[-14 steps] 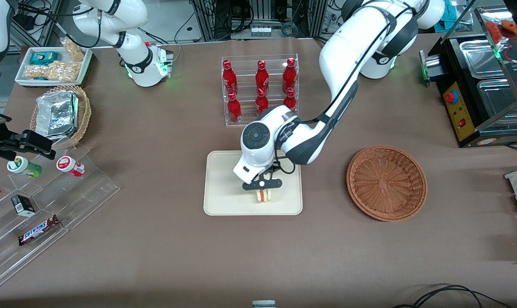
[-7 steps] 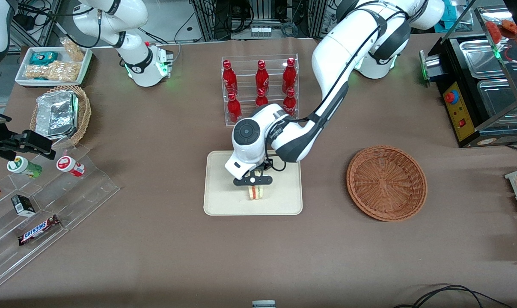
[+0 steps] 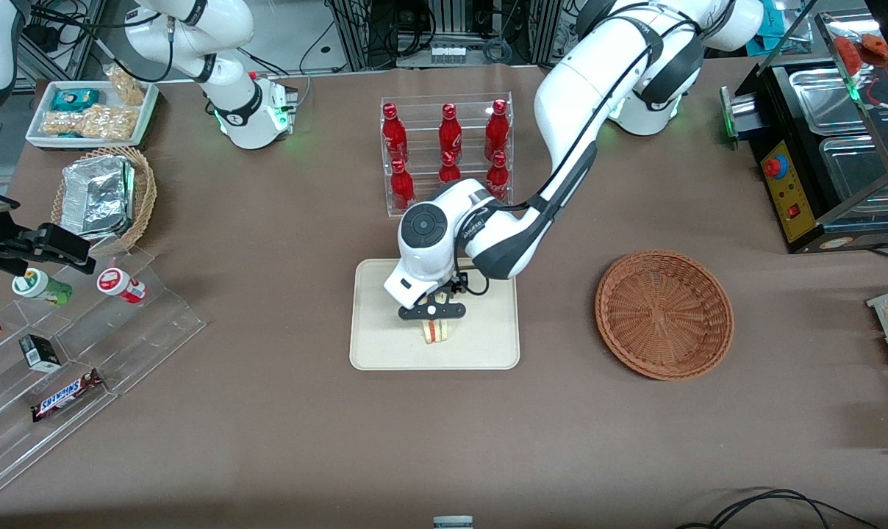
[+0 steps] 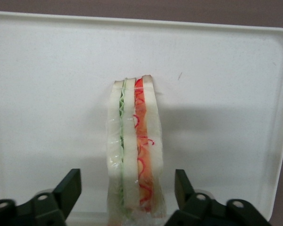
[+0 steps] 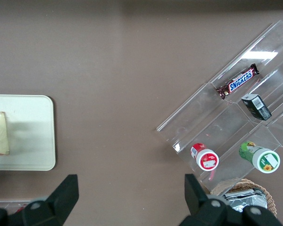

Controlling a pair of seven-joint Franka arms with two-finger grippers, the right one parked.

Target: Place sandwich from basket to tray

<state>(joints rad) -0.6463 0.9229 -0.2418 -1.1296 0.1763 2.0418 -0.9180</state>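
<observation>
One sandwich point(image 3: 436, 331) stands on edge on the tray point(image 3: 374, 345), near the middle of the tray. The gripper point(image 4: 127, 200) straddles it, fingers point(image 4: 68, 190) apart and clear of the bread on both sides. One brown basket point(image 3: 664, 314) holds nothing and sits on the tabletop toward the working arm's end. A clear rack point(image 3: 448, 150) holds six red bottles point(image 3: 449, 131).
</observation>
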